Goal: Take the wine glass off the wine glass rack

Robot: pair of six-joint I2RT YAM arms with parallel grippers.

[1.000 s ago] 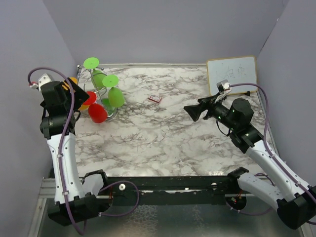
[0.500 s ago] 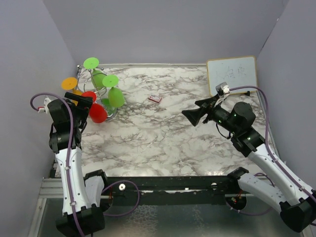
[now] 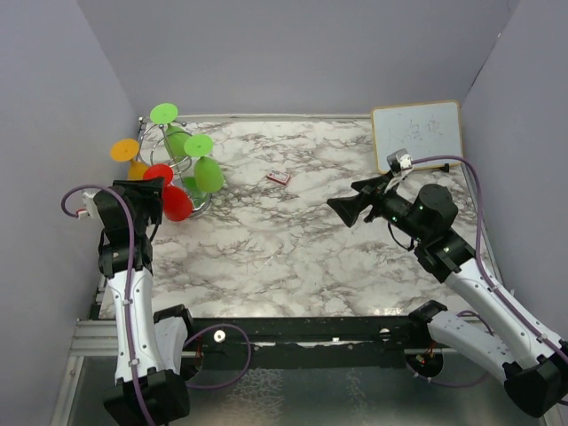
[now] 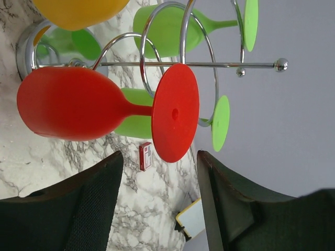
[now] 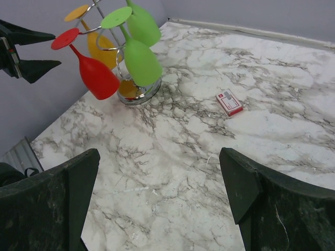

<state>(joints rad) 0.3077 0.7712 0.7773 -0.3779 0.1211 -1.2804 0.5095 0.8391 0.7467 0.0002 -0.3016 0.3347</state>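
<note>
At the desk's (image 3: 293, 248) far left corner, the left fingers (image 4: 99, 198) stand apart beside the red wine glass (image 4: 73, 104) on the wire rack (image 4: 209, 64); the right fingers (image 5: 73, 183) gape too.

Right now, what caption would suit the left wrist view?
Open left gripper facing a red wine glass hung on the silver wire rack.

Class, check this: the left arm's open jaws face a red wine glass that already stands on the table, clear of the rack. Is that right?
One thing is wrong. The left gripper does face the red wine glass with its jaws open, but the glass is not on the table: it hangs foot-up from the wine glass rack. The left wrist view shows this.
</note>
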